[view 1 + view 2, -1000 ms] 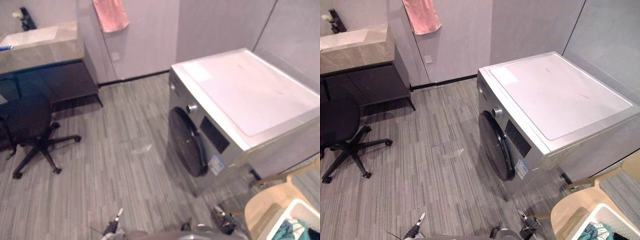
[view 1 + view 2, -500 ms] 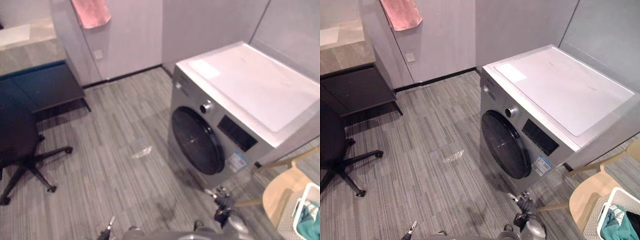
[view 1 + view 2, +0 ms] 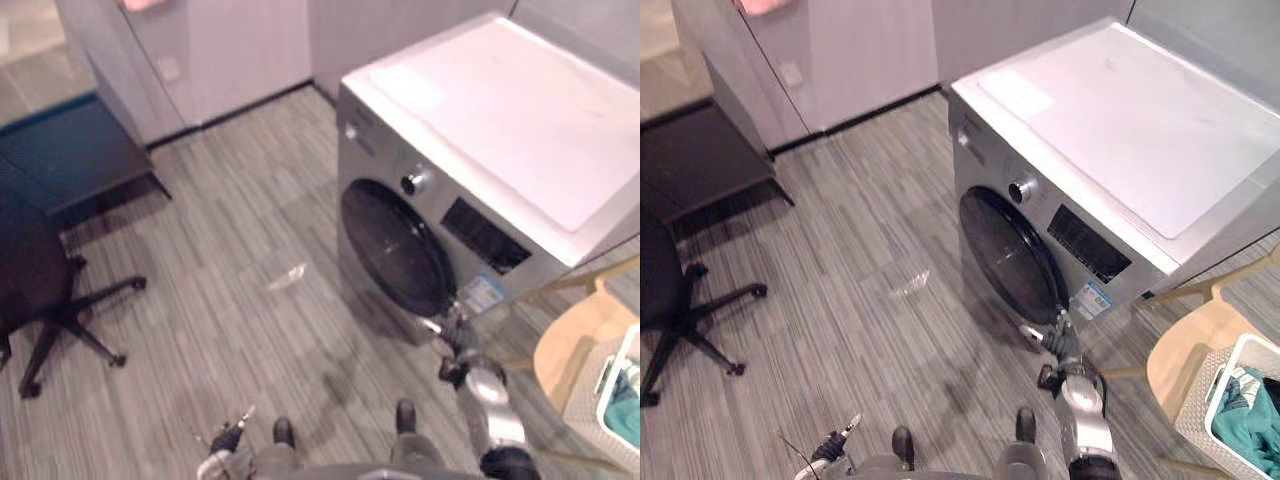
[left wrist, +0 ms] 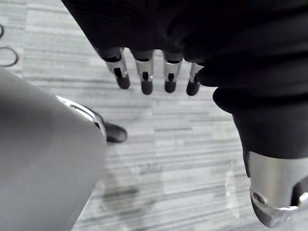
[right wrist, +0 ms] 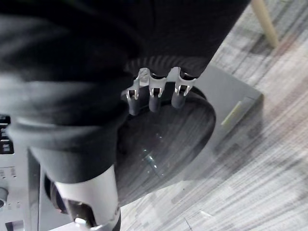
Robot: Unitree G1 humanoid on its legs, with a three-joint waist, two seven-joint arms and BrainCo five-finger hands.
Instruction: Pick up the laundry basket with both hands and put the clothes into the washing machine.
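Grey floor point(image 3: 870, 190) fronts the closed washing machine point(image 3: 1110, 130). Right hand point(image 3: 1062, 343) has lifted toward its door point(image 3: 1005, 265), fingers loose and empty. Left hand point(image 4: 144, 77) hangs loose too, and the basket point(image 3: 1220, 385) is untouched.

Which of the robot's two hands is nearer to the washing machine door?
The right hand, close in front of the dark round door of the washing machine. The left hand is low over the floor, far from the door.
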